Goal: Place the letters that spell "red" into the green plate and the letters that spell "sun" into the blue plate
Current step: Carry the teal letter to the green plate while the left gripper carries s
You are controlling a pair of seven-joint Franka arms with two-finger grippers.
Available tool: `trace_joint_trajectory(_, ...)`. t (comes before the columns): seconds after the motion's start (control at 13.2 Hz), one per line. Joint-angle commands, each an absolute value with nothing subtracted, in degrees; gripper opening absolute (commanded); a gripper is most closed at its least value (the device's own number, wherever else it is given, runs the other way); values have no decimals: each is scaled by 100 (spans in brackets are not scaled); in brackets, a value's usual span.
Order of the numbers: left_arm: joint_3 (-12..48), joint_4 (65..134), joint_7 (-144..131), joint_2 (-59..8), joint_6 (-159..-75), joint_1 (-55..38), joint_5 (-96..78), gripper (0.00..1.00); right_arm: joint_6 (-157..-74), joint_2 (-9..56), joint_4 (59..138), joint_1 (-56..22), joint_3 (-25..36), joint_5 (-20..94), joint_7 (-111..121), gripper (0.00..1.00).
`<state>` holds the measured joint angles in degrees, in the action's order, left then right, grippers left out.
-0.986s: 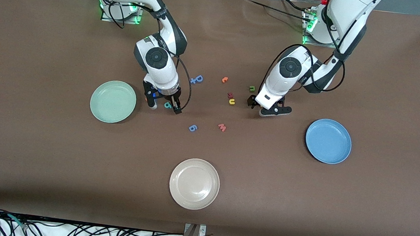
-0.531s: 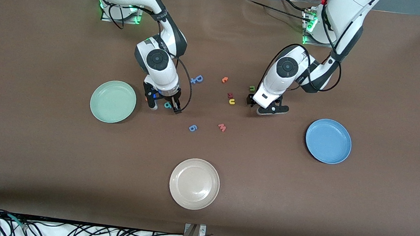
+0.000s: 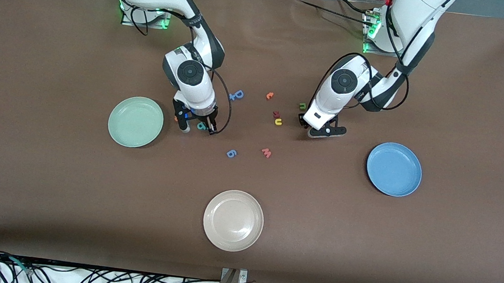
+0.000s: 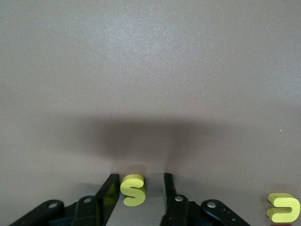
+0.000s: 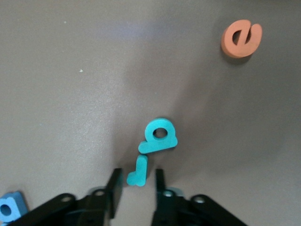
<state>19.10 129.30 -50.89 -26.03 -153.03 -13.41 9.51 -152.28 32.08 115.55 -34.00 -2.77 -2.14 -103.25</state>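
Front view. Green plate (image 3: 135, 121) farther from the camera than the beige plate (image 3: 233, 220), toward the right arm's end; blue plate (image 3: 394, 169) farther than the beige plate too, toward the left arm's end. Yellow "u" (image 3: 278, 122), green "n" (image 3: 302, 105) and teal "d" (image 3: 201, 126) all farther than the beige plate, on bare table. Right gripper (image 3: 198, 127) down over the teal "d"; orange "e" (image 3: 175, 118) mostly hidden by it. Left gripper (image 3: 306, 127) low over the table, fingertips hidden under the wrist.

Left wrist view. Jaws apart around the yellow "s" (image 4: 133, 189); one finger touching it or nearly so, a clear gap at the other.

Right wrist view. Jaws apart around the teal "r" (image 5: 138, 173), a thin gap each side. Blue letter (image 5: 9, 207) cut off at the edge.
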Motion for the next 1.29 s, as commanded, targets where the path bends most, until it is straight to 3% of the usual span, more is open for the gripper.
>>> trace_joint_trajectory(0.0, 1916, 12885, -5247, -2646, -15284, -1362, 1178, 28, -15337, 3191, 11549, -3454, -220, -343, -10424, 17)
trace_joint_trajectory(0.15, 1925, 12867, -5247, -2646, -15249, -1362, 1178, 22, -15293, 3103, 11488, -3445, -193, -369, -10380, 9)
trace_joint_trajectory(0.3, 1925, 12867, -5247, -2646, -15249, -1362, 1178, 20, -15101, 2910, 11374, -3445, -193, -369, -10380, 9)
trace_joint_trajectory(0.53, 1916, 12797, -5203, -2628, -15048, -1354, 1178, 16, -14180, 2760, 11014, -3428, -176, -387, -10040, 9)
trace_joint_trajectory(0.68, 1925, 12395, -5125, -2540, -14296, -1319, 1195, 14, -13565, 2489, 10969, -3428, 69, -387, -9286, 9)
trace_joint_trajectory(0.91, 1907, 11192, -4293, -2575, -12433, -1021, 1178, 14, -12491, 2128, 10986, -3419, 561, -378, -7773, 9)
trace_joint_trajectory(1.21, 1916, 10820, -2658, -2540, -11953, 15, 1116, 16, -11665, 1627, 11030, -3410, 1492, -229, -5824, 9)
